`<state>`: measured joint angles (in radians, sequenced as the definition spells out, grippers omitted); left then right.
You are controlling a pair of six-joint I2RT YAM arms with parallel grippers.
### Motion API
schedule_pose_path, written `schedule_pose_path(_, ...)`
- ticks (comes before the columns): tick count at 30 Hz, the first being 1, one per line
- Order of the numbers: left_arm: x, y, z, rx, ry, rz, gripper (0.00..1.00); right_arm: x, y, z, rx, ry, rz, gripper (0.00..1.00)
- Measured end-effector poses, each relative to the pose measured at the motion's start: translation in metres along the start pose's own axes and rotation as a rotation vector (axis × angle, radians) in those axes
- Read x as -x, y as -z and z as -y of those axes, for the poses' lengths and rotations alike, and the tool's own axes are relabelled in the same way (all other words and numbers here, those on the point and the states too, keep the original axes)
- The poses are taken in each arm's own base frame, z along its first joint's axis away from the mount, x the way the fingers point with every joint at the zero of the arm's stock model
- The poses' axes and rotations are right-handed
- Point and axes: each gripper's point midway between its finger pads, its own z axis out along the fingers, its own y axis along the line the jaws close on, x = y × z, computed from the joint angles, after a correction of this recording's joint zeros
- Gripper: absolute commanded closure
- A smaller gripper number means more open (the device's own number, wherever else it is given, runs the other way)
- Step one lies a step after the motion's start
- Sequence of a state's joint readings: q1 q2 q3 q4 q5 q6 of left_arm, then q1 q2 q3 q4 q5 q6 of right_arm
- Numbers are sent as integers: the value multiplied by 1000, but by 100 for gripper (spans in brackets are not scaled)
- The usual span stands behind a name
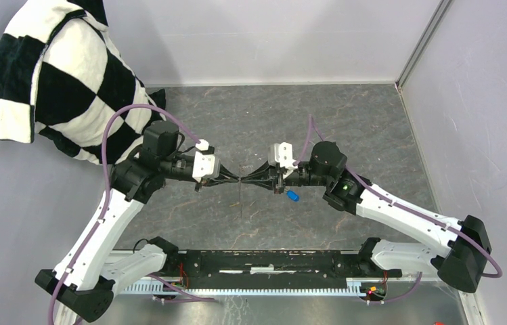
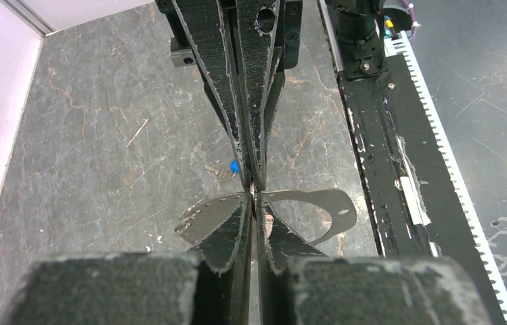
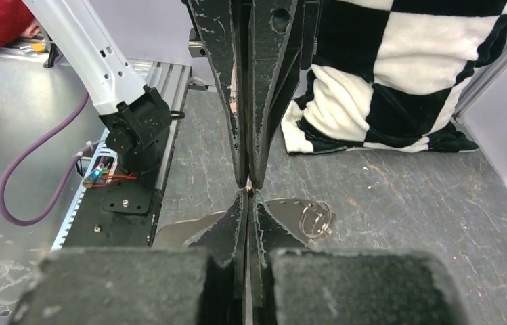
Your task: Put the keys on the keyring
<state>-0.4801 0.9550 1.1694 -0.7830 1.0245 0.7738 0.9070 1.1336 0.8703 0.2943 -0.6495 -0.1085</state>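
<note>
As the left gripper [image 2: 252, 203] and the right gripper [image 3: 247, 200] are both pinched together, tip against tip, while the keyring [image 3: 315, 220] is held between them and the blue key [image 1: 292, 196] lies on the table [image 1: 345, 122] nearby, we should open only 1 gripper, slowly.

The blue-headed silver metal key [image 1: 293, 196] lies on the grey marbled table [image 1: 359, 122] before the right gripper [image 1: 247, 180]; the black-and-white checked cloth [image 1: 68, 74] lies far left.

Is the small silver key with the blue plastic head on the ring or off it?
Off: the key lies alone on the grey marbled tabletop, no loop visible through it.
</note>
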Motion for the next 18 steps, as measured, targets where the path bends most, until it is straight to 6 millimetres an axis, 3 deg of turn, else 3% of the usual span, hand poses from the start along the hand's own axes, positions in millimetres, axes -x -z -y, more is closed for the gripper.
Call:
schedule_pose_path(2,-2,0,0,-2,-4,-9,98,-1,-1,1,2,-2,-14,99)
schedule_pose_path(6,-9,0,-1,-10,-5,-46,98,-6,-2,1,10,-12,-47,97)
schedule_pose_path(9,-15,-2,1,-33,-7,-70,98,-10,-3,0,18,-25,-70,74)
schedule_pose_path(12,-23,-2,5,-53,18,-99,98,0,-4,2,16,-16,-51,53)
schedule_pose_path(14,-23,-3,5,-53,25,-98,98,9,-4,5,0,-7,-27,47)
schedule_pose_path(18,-13,-3,0,4,30,-41,98,28,8,12,-84,36,35,46)
